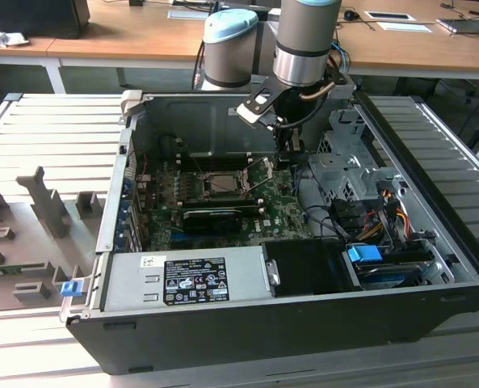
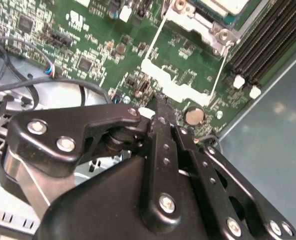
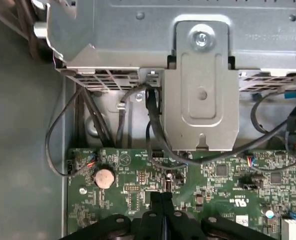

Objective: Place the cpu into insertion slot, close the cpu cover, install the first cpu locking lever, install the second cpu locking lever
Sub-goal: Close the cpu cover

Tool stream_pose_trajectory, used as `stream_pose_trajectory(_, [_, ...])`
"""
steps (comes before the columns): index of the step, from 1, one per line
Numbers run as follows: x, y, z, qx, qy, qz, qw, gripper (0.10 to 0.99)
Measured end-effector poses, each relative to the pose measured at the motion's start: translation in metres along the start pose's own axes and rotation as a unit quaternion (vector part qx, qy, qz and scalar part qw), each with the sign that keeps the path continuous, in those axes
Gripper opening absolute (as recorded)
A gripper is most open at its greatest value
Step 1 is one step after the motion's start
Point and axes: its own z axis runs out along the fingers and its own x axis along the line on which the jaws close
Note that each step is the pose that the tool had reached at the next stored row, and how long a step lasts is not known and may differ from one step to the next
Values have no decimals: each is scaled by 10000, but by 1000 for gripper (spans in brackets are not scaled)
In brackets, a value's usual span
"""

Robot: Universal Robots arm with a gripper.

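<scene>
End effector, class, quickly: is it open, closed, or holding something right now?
End effector: closed, with nothing visibly held.

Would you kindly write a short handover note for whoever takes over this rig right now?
Gripper: the black two-finger gripper is shut and looks empty, its tips close to the cover's free edge.
Things: the small pale tan-silver square cpu lies in the socket on the green motherboard. The thin silver metal frame cpu cover stands open, tilted up off the socket.
Done: cpu placed.
Left: closing the cover and installing both locking levers.
</scene>
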Motion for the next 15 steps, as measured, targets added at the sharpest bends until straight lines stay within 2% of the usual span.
stream_pose_trajectory(4, [0,-118,3,0,1,0,10000,106])
stream_pose_trajectory(15, [2,-177,2,0,3,-2,10000,106])
